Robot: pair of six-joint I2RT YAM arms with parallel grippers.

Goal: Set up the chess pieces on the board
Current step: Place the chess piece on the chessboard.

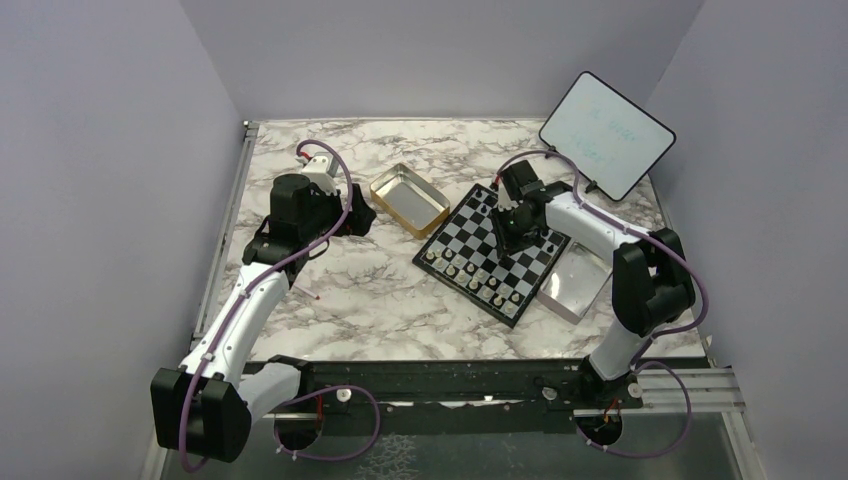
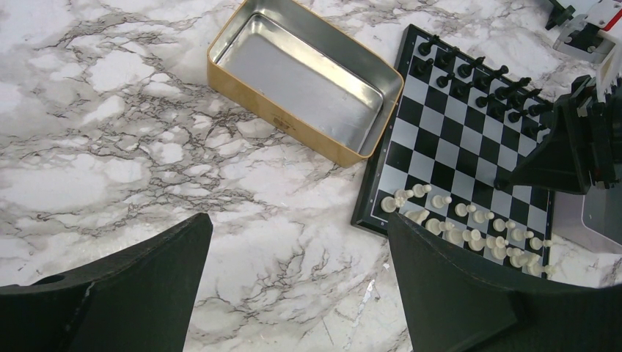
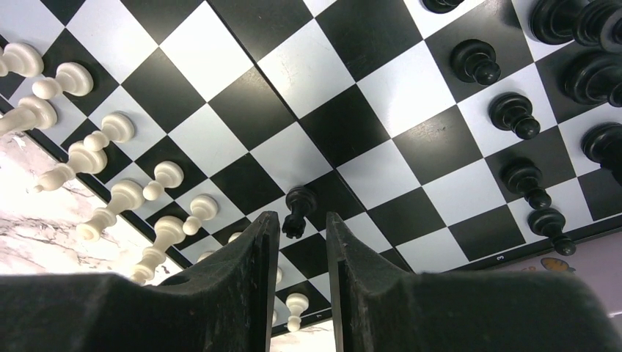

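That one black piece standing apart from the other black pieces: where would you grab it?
By its notched head and thin neck, coming straight down from above. The black piece stands upright on the board with bare squares around it, so jaws fit either side, and its wide base sits too low to pinch. The right gripper hangs over it, jaws apart.

Top external: high up behind both arm bases (image 1: pixel 603 378), facing forward and down, far enough to take in the whole bench (image 1: pixel 360 310). Left wrist: mid height, slanting down between own jaws toward tin (image 2: pixel 279 116) and board (image 2: pixel 455 147). Right wrist: pressed close over that board, heading hard to tell at such range. Common to all three: the board.
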